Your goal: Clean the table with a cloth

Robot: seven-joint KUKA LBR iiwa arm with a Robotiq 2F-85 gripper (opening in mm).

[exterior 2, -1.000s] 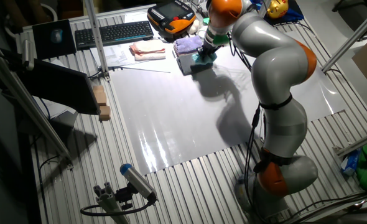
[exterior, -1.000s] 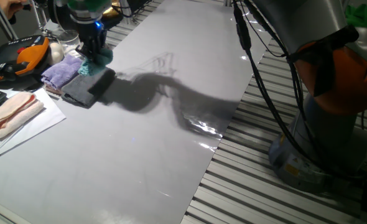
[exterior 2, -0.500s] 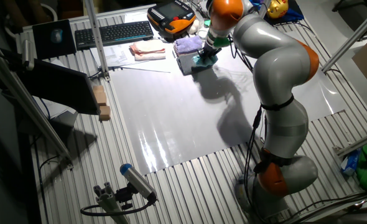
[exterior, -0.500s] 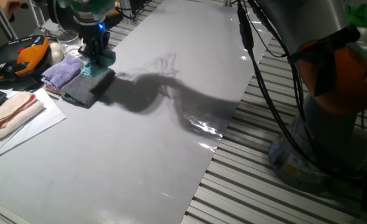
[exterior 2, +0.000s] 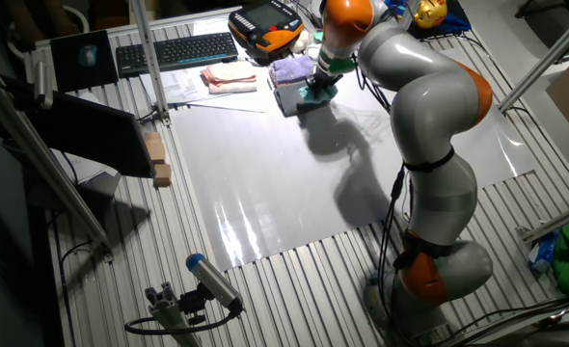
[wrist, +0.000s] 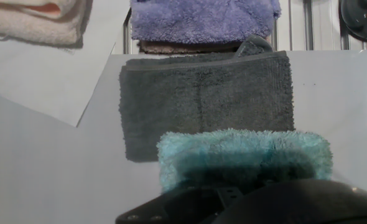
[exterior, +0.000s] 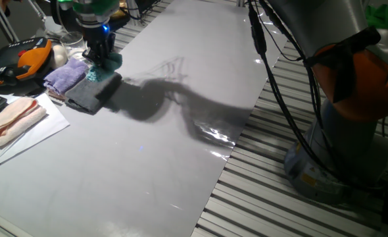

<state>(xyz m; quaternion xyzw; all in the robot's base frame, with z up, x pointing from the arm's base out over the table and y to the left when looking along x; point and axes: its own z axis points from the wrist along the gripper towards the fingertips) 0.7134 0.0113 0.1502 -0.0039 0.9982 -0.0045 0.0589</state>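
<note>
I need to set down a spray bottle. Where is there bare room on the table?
The table is bare from the grey cloth toward the arm's base. It is crowded at the far corner: grey cloth, purple cloth, pink cloth, with the teal cloth in the fingers above them.

The gripper is holding the teal cloth over the dark grey cloth beside the lilac cloth.
</note>
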